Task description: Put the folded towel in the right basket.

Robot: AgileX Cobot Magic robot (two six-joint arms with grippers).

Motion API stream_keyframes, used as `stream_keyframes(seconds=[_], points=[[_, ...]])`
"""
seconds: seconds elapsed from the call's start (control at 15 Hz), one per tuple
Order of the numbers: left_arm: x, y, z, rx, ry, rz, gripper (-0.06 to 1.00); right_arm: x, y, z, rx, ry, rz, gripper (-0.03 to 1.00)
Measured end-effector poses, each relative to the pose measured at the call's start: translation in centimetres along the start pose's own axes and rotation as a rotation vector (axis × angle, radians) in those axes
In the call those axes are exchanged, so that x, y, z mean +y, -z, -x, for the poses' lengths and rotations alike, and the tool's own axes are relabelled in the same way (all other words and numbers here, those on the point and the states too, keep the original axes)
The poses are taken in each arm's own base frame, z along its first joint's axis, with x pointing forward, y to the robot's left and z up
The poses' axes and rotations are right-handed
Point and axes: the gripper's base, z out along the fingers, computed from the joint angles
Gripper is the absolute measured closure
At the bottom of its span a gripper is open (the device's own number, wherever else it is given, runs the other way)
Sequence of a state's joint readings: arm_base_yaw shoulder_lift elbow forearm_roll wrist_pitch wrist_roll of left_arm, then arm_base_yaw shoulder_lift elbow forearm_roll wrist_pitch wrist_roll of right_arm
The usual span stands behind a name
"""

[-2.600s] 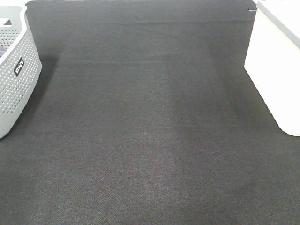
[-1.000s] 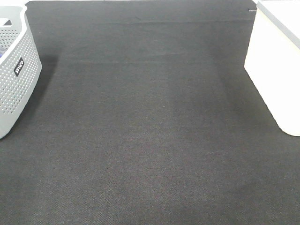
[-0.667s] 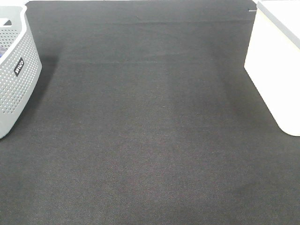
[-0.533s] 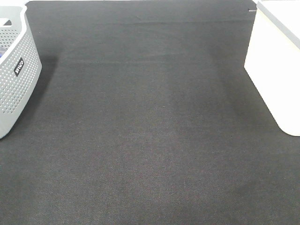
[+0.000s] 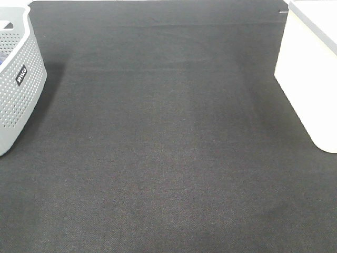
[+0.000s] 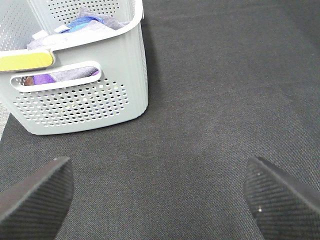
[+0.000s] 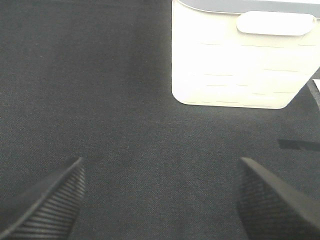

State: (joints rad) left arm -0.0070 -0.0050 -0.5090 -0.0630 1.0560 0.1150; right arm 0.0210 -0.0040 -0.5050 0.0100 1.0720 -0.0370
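Note:
The large white right basket [image 5: 308,79] stands at the right edge of the dark mat; it also shows in the right wrist view [image 7: 240,60]. The terracotta folded towel is not in view in any frame. My left gripper [image 6: 160,200] is open and empty above the mat, near the grey perforated basket [image 6: 80,95]. My right gripper [image 7: 160,200] is open and empty above the mat, a short way in front of the white basket. Neither gripper shows in the exterior high view.
The grey hole-patterned basket [image 5: 16,79] with a black label stands at the left edge and holds purple, blue and grey cloths [image 6: 85,22]. The dark mat [image 5: 168,147] covers the table between the two baskets.

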Motion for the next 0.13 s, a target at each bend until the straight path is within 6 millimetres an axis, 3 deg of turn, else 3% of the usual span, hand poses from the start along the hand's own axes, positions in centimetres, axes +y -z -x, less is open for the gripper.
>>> stream_keyframes(seconds=[0.13], points=[[0.0,0.0,0.0,0.0,0.0,0.0,0.07,0.0,0.0,0.0,0.0,0.0,0.0,0.2]])
